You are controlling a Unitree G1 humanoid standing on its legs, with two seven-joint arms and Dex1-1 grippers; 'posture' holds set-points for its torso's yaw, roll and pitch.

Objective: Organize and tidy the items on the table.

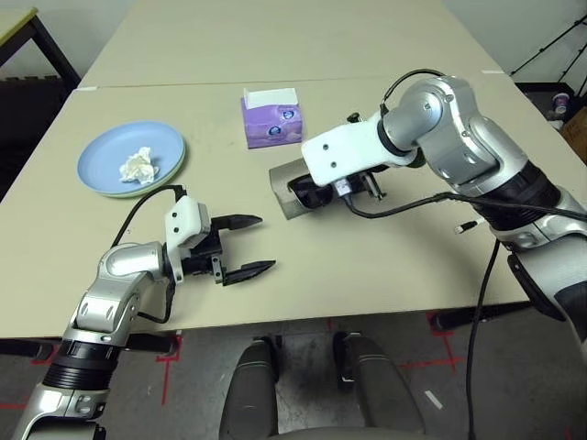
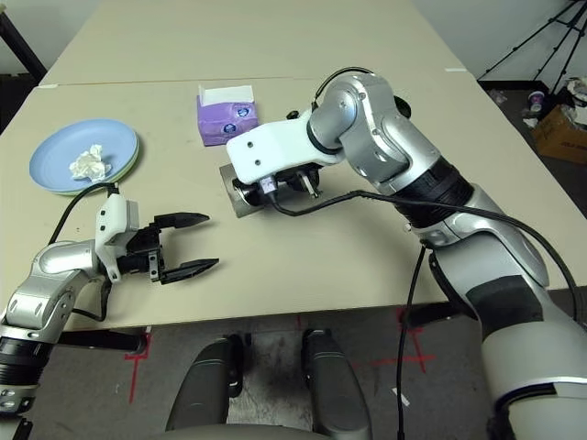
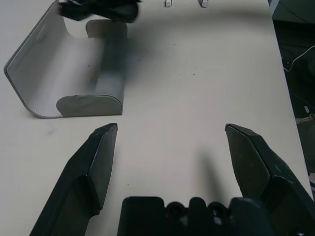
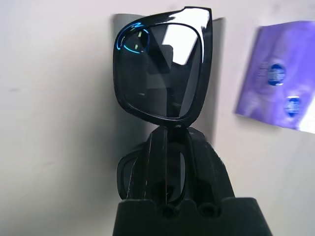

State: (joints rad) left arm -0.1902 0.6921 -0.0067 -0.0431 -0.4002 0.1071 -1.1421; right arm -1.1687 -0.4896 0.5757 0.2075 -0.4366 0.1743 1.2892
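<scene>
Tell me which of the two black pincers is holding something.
The right pincer, shut on the black sunglasses above the open grey case; the left pincer gapes empty.

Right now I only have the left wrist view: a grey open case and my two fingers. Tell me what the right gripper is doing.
Observer: The right gripper is shut on the black sunglasses, above the grey glasses case.
Operator: Report what sits behind the case.
Observer: A purple tissue box, clear of the case.
Operator: Name anything on my left.
Observer: A light blue plate stacked on a pale green one, with a crumpled white tissue on top.
</scene>
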